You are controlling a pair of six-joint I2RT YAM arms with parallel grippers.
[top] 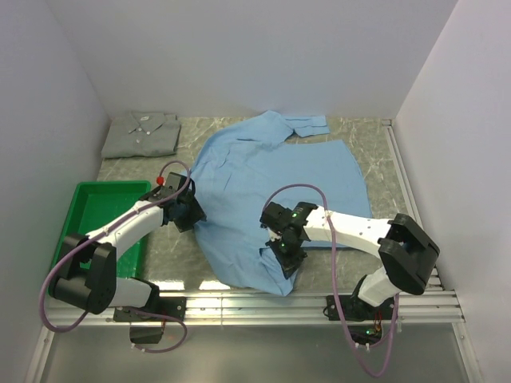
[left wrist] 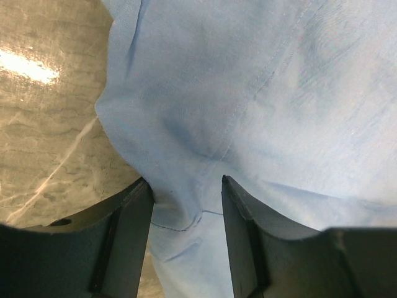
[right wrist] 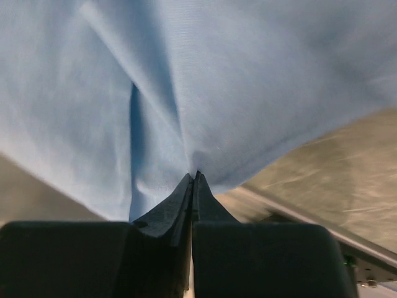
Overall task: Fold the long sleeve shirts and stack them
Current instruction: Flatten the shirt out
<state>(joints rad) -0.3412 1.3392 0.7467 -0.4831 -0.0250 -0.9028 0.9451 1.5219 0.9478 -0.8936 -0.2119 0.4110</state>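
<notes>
The light blue shirt (top: 271,191) lies spread across the middle of the table, a sleeve folded at the back. The pale grey-green shirt (top: 142,133) lies folded at the back left. My left gripper (top: 194,214) is at the blue shirt's left edge; in the left wrist view its jaws stand apart with blue cloth (left wrist: 186,205) bunched between the fingers (left wrist: 245,236). My right gripper (top: 289,257) is at the end of the shirt's near sleeve, shut on a pinch of the blue cloth (right wrist: 186,124).
A green plastic tray (top: 96,211) stands at the left beside the left arm. White walls close in the table on three sides. A metal rail (top: 319,307) runs along the near edge.
</notes>
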